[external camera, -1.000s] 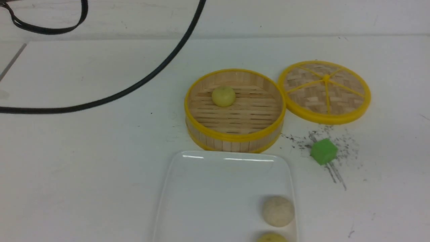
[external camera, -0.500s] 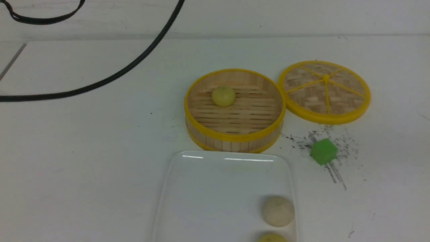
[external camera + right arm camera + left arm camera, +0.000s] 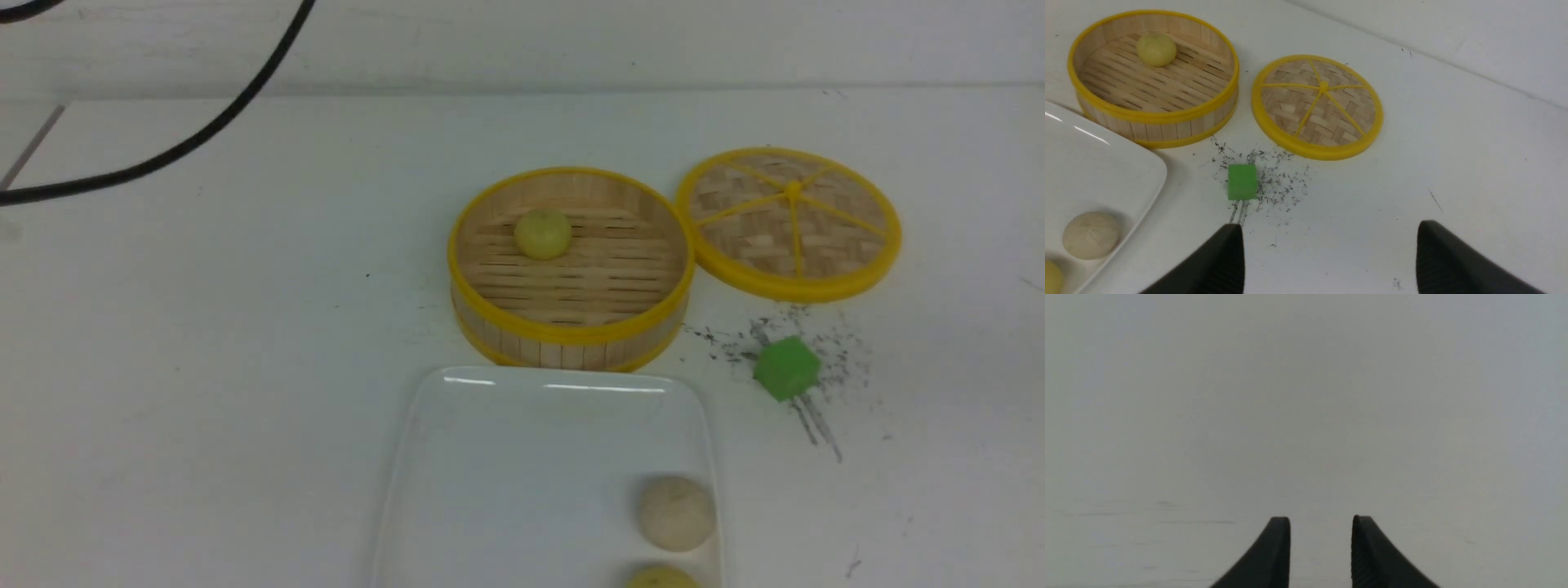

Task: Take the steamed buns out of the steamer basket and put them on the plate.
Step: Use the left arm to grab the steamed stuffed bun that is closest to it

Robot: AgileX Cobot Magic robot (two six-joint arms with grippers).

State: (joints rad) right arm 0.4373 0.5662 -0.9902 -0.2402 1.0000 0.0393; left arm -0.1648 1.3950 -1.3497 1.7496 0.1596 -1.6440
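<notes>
Yellow bun lies inside steamer basket; plate holds beige bun

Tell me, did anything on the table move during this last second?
Only the black cable moved: it slid toward the far left, and its loop is almost out of the front view. Nothing was picked up or let go. One yellow bun stayed in the steamer basket, the beige bun and other yellow bun on the plate; lid and green cube did not shift.
</notes>
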